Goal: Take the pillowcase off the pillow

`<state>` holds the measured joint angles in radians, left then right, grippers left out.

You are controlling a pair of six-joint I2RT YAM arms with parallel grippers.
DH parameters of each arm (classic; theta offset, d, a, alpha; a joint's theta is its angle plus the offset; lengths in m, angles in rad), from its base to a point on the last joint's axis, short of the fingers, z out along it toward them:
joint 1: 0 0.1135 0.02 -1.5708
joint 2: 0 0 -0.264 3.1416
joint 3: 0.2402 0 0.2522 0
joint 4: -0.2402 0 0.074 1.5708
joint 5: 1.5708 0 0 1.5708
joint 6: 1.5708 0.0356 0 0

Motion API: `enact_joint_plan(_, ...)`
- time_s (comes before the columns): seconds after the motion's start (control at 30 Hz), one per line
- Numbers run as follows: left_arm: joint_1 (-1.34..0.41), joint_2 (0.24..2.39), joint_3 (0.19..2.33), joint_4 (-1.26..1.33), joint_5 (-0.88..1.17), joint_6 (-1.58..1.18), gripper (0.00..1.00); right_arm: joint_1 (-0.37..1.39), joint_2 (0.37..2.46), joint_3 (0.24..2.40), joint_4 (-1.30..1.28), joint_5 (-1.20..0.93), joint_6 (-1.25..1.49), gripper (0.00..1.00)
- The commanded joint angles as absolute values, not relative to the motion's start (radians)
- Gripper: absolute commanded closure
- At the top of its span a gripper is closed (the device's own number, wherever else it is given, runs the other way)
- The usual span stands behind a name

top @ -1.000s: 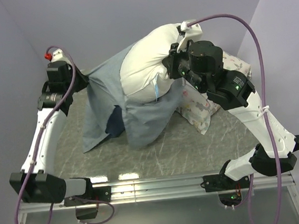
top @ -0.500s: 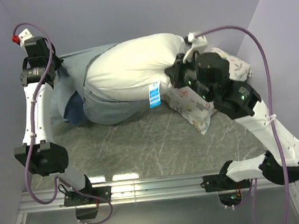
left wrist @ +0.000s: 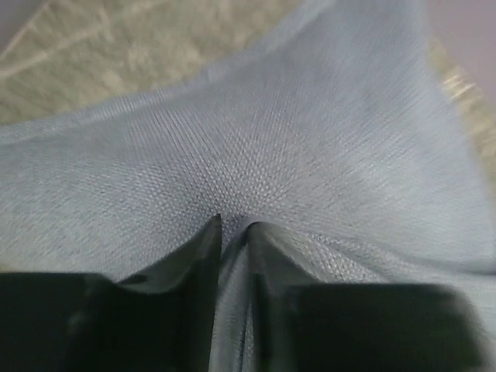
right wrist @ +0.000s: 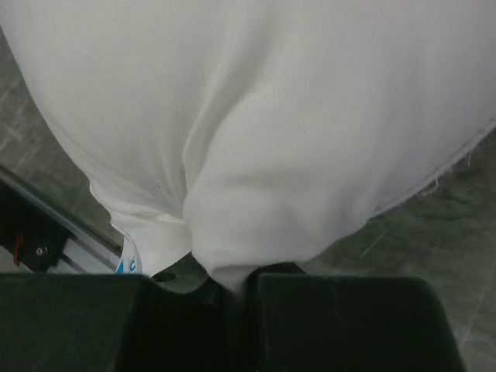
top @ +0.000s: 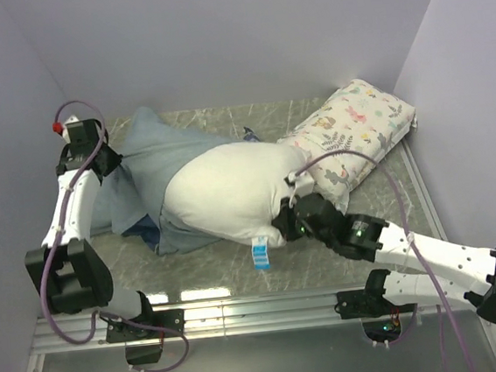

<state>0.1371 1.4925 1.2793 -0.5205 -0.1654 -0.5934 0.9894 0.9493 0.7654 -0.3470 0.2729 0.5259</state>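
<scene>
The plump white pillow [top: 231, 188] lies across the middle of the table, its blue-and-white tag [top: 260, 255] at the near edge. The grey-blue pillowcase [top: 144, 161] still wraps its left end and trails to the far left. My left gripper [top: 109, 160] is shut on a fold of the pillowcase [left wrist: 256, 155] at the back left. My right gripper [top: 285, 222] is shut on the pillow's near right end; the white cloth [right wrist: 256, 132] is pinched between the jaws and the tag [right wrist: 128, 263] shows at lower left.
A smaller floral-print pillow [top: 352, 127] lies at the back right, touching the white pillow. Purple walls close in on the left, back and right. A metal rail [top: 260, 308] runs along the near table edge.
The pillow has come down from against the back wall onto the table and toward the near edge, pulled by my right gripper. My left gripper has dropped a little lower with the pillowcase.
</scene>
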Motion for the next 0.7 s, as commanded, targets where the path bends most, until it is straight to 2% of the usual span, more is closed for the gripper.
enact_joint_plan(0.0,0.158,1.348,1.36,-0.443,-0.141,-0.511,0.71,1.089,0.888,0.681,-0.209,0.333,0.627,1.0)
enact_joint_plan(0.03,0.153,1.321,1.377,-0.452,-0.124,-0.499,0.62,1.104,0.882,0.637,-0.216,0.342,0.64,1.0)
enact_joint_plan(0.07,0.147,1.304,1.391,-0.456,-0.12,-0.473,0.45,1.114,0.874,0.615,-0.235,0.357,0.664,1.0)
enact_joint_plan(0.17,0.129,1.255,1.445,-0.443,-0.017,-0.411,0.23,1.127,0.812,0.539,-0.259,0.359,0.695,0.79)
enact_joint_plan(0.2,0.106,1.246,1.457,-0.43,0.027,-0.399,0.19,1.131,0.767,0.522,-0.274,0.359,0.698,0.61)
enact_joint_plan(0.27,0.059,1.25,1.466,-0.381,0.165,-0.341,0.14,1.132,0.724,0.493,-0.299,0.364,0.703,0.45)
enact_joint_plan(0.3,-0.024,1.276,1.482,-0.374,0.164,-0.316,0.14,1.132,0.689,0.492,-0.333,0.37,0.701,0.34)
enact_joint_plan(0.47,-0.27,1.445,1.603,-0.46,0.103,-0.146,0.12,1.134,0.595,0.564,-0.442,0.414,0.689,0.18)
enact_joint_plan(0.5,-0.285,1.474,1.618,-0.474,0.113,-0.134,0.12,1.134,0.589,0.578,-0.449,0.435,0.684,0.13)
enact_joint_plan(0.67,-0.391,1.612,1.661,-0.538,0.188,-0.052,0.11,1.126,0.667,0.699,-0.473,0.578,0.647,0.0)
